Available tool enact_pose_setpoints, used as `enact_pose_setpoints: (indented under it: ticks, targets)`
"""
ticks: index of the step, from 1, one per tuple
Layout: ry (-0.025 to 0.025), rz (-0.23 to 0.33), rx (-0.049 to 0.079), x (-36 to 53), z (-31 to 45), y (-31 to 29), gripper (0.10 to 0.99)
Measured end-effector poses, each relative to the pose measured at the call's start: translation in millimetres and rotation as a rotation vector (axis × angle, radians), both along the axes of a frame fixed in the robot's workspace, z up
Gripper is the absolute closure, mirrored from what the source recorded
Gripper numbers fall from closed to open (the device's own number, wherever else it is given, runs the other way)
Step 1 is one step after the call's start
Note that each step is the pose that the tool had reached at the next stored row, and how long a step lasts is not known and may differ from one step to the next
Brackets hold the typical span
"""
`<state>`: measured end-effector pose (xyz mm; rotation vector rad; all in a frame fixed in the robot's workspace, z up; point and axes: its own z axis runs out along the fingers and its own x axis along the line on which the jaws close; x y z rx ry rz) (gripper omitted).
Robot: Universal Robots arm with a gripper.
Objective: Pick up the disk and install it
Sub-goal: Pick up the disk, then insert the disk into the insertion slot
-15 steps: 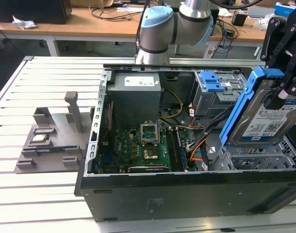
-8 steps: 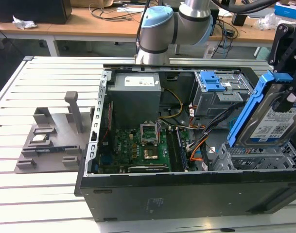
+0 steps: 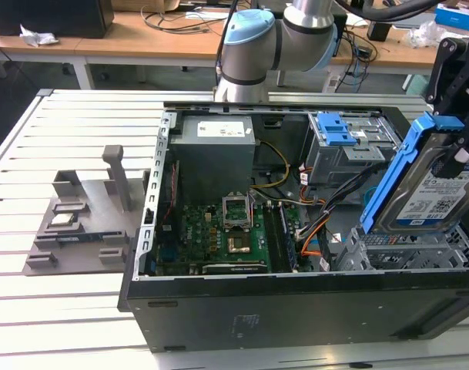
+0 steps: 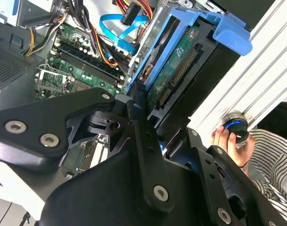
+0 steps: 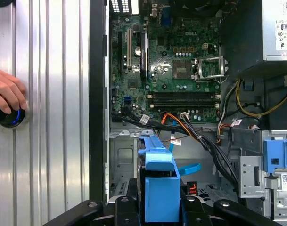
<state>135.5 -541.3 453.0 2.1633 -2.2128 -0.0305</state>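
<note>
Exterior view: the disk (image 3: 438,196) stands steeply on end, label facing out and blue frame edge toward the exterior view's left. Its lower end sits down at the metal bay (image 3: 380,250), in the corner of the case (image 3: 257,308) on the exterior view's right. The gripper (image 3: 459,150) has it from above by the upper end, so the long axis runs down and away from the fingers. In the first wrist view the fingers (image 5: 127,212) are clamped on either side of the frame.
</note>
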Motion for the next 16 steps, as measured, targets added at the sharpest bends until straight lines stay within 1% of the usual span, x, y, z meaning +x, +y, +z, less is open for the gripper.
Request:
enact_pose_setpoints:
  ticks: [7,10,16]
  targets:
    - [0.0000,0.000,0.000,0.3,0.0,0.0,0.718]
    - [0.0001,0.000,0.000,0.3,-5.4,0.0,0.718]
    - [0.0000,0.000,0.000,3.6,-10.4,0.6,0.718]
